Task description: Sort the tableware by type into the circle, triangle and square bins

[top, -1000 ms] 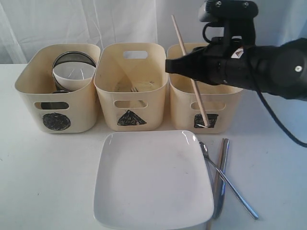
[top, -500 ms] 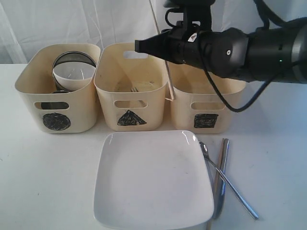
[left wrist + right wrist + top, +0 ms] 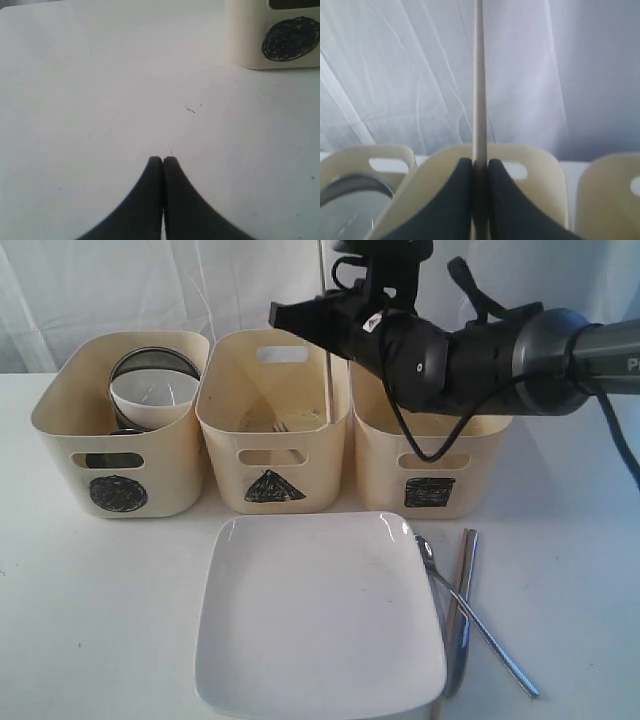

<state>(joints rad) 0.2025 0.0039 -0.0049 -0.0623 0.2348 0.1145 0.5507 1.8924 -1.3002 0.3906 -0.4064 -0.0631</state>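
Whereas a second ago the right gripper hung over the square bin, the exterior view now places it above the triangle bin, with the wooden chopstick hanging upright into that bin.

Left wrist view: the left gripper is closed and empty, near the circle bin.

Right wrist view: the jaws pinch the chopstick. Release looks due. The plate and cutlery remain unsorted.

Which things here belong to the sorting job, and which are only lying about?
Job: chopstick in the right gripper; circle bin, triangle bin, square bin; white plate; steel cutlery beside it; small white bowl.
Not the job: curtain; table; idle left gripper.
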